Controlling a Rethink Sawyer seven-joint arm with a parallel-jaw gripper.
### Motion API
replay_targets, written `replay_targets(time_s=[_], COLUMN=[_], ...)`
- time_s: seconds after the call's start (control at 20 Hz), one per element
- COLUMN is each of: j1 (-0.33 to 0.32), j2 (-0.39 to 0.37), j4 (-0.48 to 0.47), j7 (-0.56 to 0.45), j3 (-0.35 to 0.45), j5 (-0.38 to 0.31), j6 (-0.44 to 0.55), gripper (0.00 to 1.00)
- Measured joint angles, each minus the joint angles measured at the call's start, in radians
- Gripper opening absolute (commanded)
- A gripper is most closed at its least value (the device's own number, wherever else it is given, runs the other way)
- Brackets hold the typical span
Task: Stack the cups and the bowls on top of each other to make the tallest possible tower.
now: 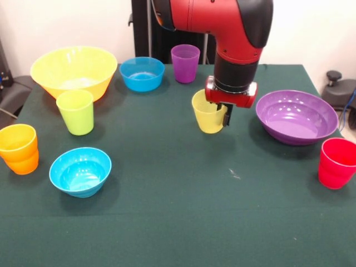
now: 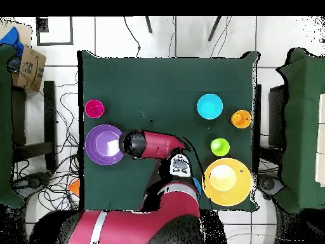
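My gripper is down over the right rim of the yellow cup at mid table. One dark finger lies against the cup's outer right wall, and the jaws seem shut on that wall. The cup's base is at the cloth. A lime green cup, an orange cup, a purple cup and a red cup stand apart. Two blue bowls, a large yellow bowl and the wide purple bowl also stand singly. In the overhead view the arm hides the gripper and the yellow cup.
The green cloth table holds everything, with pieces spread round its edges. The overhead view shows the purple bowl, red cup, blue bowl, orange cup, green cup and yellow bowl.
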Motion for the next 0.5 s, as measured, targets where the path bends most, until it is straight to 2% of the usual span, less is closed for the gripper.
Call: replay_targets(time_s=[0.5], j1=[-0.002], j2=[-0.005], j4=[0.001], j7=[0.000], j3=[-0.019], j5=[0.000], j6=[0.024], gripper=[0.00])
